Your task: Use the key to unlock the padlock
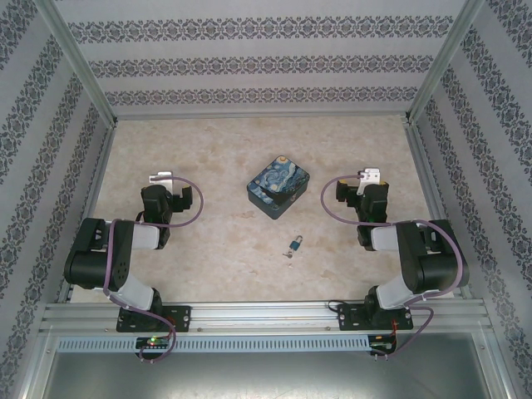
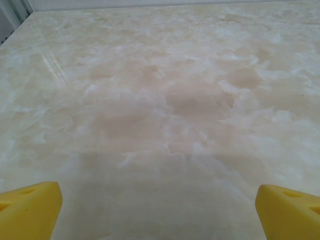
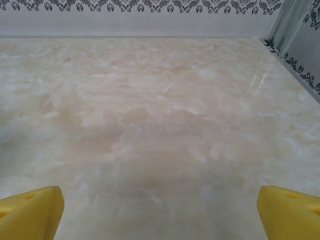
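Top external, padlock (image 1: pixel 295 243) just beside key (image 1: pixel 288 255), wrist views, left tool (image 2: pixel 160 212) and right tool (image 3: pixel 160 212) spread.

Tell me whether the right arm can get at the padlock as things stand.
Probably yes. The padlock lies on open table, the tin stands behind it, off the path, and the right gripper is open with nothing in it.

Bright even light; soft shadows; faint glare streaks on table (image 2: pixel 150 100).
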You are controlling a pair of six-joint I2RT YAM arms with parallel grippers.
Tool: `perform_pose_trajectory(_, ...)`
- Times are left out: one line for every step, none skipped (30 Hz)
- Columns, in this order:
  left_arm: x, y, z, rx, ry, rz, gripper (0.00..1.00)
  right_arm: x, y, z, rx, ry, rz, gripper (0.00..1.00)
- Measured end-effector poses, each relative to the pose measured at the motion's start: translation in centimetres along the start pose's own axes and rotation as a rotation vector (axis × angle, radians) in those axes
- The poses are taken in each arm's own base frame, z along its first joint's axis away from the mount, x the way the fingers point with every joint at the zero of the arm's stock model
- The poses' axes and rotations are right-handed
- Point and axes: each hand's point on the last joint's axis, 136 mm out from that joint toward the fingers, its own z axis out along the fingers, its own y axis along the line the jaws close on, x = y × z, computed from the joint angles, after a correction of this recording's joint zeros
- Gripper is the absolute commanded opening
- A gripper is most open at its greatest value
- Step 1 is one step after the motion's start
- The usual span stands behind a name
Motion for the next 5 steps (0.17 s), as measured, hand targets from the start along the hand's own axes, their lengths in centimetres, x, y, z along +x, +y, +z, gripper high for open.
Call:
perform_pose_trajectory(-0.01,0.00,0.00,0.000,0.000,0.000,1.00,-0.02,-0.14,0.04,-0.002,0.001,0.003,0.98)
perform_pose_trajectory(0.00,0.00,0.00,0.000,0.000,0.000,1.00,-0.08,-0.28,0.09,-0.006,0.000,0.006,0.98)
perform_pose_trajectory(0.00,0.00,0.00,0.000,0.000,0.000,1.00,-0.11,-0.38,0.11,-0.009,0.000,0.008,0.98)
perform_pose_trajectory(-0.01,0.00,0.00,0.000,0.000,0.000,1.00,-0.13,-0.41,0.12,-0.011,0.000,0.010,0.98)
perform_pose_trajectory(-0.01,0.00,0.00,0.000,0.000,0.000,1.00,-0.13,-0.42,0.13,-0.013,0.000,0.010,0.98)
